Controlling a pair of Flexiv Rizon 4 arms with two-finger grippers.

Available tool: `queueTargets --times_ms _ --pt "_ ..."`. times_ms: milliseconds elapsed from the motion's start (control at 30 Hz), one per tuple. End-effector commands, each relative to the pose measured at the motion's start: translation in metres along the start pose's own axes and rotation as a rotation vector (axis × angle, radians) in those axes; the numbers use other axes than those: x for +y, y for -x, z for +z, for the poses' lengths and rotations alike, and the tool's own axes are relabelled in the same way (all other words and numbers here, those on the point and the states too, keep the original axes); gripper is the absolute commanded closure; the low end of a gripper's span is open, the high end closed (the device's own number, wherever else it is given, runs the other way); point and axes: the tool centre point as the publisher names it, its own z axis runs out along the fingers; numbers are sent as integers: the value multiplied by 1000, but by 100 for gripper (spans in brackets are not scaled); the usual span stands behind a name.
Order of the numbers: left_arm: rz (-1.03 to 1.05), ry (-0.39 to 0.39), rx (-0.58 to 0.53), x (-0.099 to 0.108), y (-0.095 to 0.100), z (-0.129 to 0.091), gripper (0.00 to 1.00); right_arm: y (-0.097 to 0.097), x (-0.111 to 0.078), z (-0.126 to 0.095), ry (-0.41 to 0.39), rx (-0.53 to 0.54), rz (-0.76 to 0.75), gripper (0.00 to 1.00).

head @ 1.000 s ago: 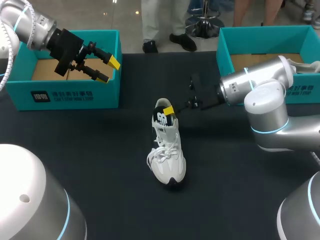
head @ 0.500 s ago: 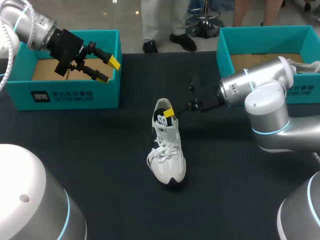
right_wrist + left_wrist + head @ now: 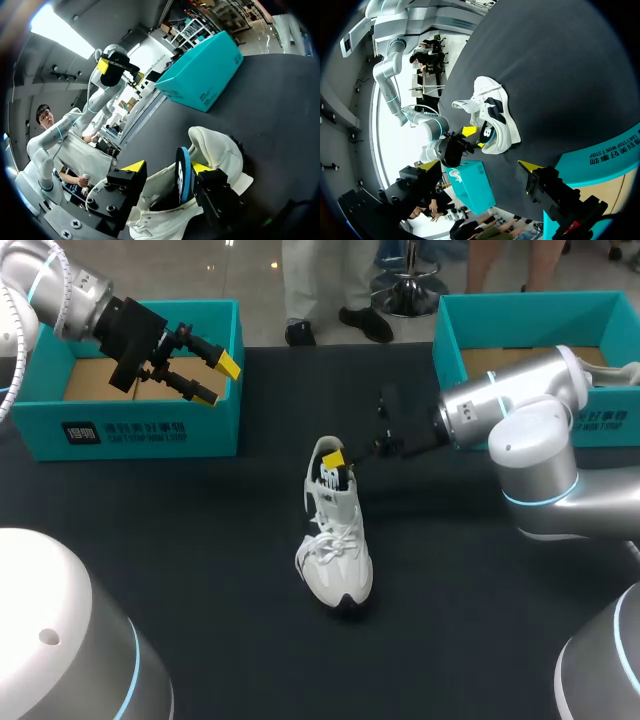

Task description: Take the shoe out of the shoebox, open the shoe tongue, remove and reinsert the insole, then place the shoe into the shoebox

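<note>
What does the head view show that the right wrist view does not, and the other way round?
Only the head view: the right teal shoebox and the white shoe's toe. Only the right wrist view: the blue edge of the insole, standing up out of the shoe's opening, close by the right pincer. Both: the shoe on the black table, the left shoebox and the open left pincer above it.

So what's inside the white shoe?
A dark blue-edged insole stands up in the white lace-up shoe, beside the right end effector. Deeper toward the toe is covered.
</note>
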Motion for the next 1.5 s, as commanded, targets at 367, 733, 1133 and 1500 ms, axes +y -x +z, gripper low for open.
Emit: queueTargets --times_ms 367,733,1133,1500 --pt "1 0 3 0 0 0 0 -7 8 -5 -19 -30 4 49" --pt "1 0 3 0 0 0 0 -6 16 -1 -42 -29 -7 42" --pt "1 0 3 0 0 0 0 -10 21 -12 -43 -65 -15 38" --pt "1 0 3 0 0 0 0 -22 20 -39 -22 -173 51 52"
